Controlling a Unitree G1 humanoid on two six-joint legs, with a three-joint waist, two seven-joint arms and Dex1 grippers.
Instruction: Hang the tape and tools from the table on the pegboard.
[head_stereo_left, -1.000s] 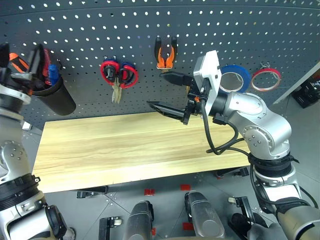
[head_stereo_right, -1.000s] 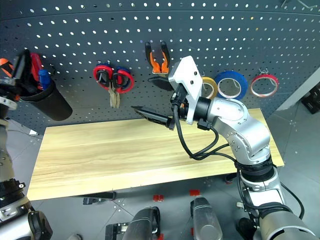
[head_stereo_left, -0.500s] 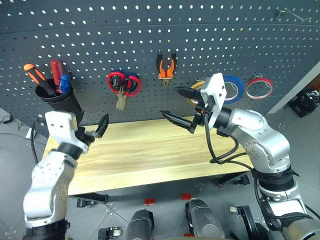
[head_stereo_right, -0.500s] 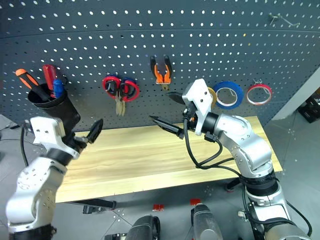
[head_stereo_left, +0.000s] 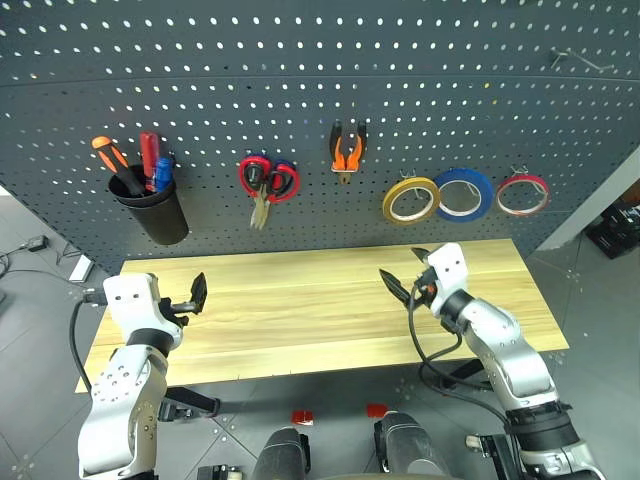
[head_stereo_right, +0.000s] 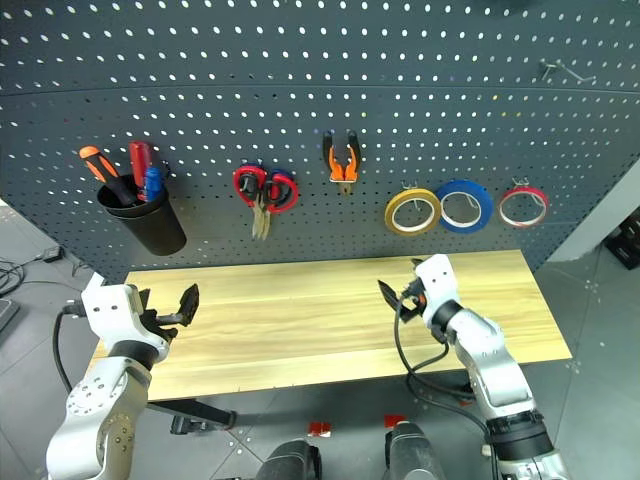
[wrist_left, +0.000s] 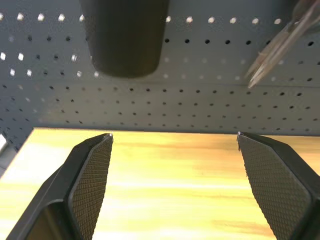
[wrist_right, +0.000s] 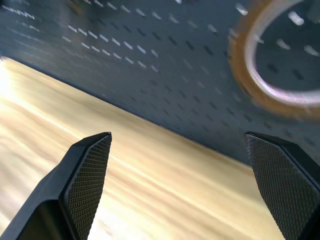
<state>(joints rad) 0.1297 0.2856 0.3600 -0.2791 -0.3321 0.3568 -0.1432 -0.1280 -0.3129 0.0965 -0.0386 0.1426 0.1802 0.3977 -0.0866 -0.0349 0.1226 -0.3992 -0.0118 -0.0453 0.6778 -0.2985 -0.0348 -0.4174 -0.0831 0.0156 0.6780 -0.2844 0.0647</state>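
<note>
Basically done: pegboard (head_stereo_left: 320, 90) is the landmark, filling the wall behind the table (head_stereo_left: 300, 310), whose planks just below it carry no tools. On the pegboard, left to right: black cup (head_stereo_left: 155, 215) with the blue-handled screwdriver (head_stereo_left: 163, 170) beside an orange and a red one; scissors cluster (head_stereo_left: 266, 182), red handles plain, the black-handled pair not clearly separable behind them; pliers (head_stereo_left: 346, 152) hooked up near the middle; tape (head_stereo_left: 410, 200) on its hook, the blue roll (head_stereo_left: 461, 193) then the red roll (head_stereo_left: 522, 193) beyond it. Left gripper (head_stereo_left: 188, 295) hangs low before the pegboard under the cup, fingers spread wide, empty. Right gripper (head_stereo_left: 408, 280) sits below the tape, fingers apart too, nothing between them. Judgement: hanging step looks finished, arms in a retreat or rest pose. Next move likely just parking both arms clear of the table edge; only check needed is that the black scissors really sit on the hook.
</note>
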